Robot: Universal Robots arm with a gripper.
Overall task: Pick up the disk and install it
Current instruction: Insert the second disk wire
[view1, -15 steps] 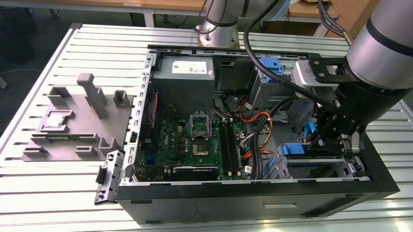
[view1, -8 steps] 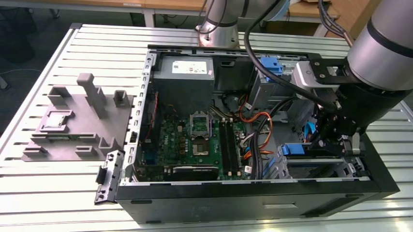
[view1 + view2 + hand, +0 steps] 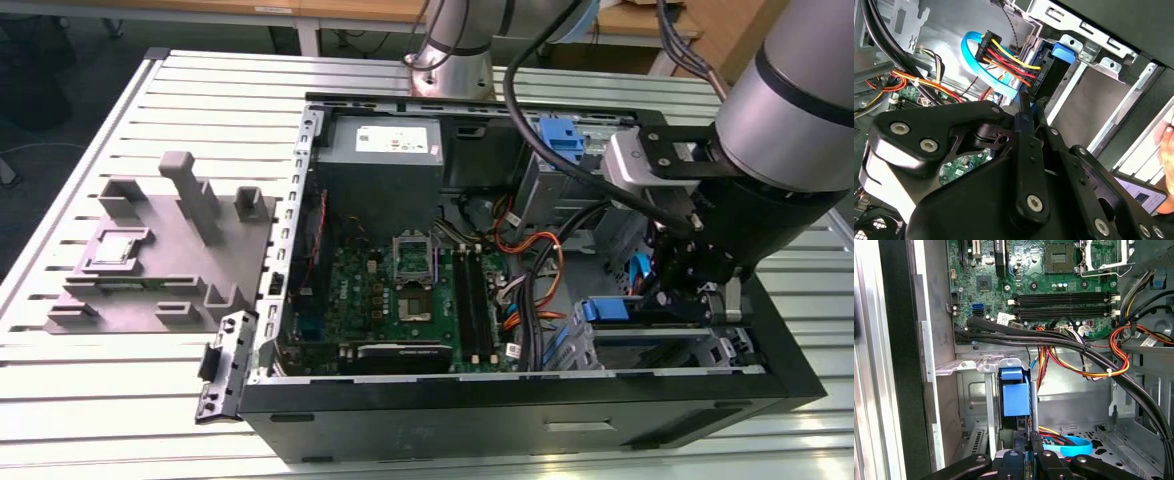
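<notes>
The gripper is reaching down into the open computer case at the drive bay by the case's front corner. In the first wrist view its fingers are sitting nearly closed on the edge of the disk, standing upright in the bay. The second wrist view is adding the cable bundle plugged in beside the disk's blue carrier.

disk mostly hidden inside metal drive bay, only blue carrier end visible, gripper tips in view at the bay, cables covering disk's connector end
</notes>
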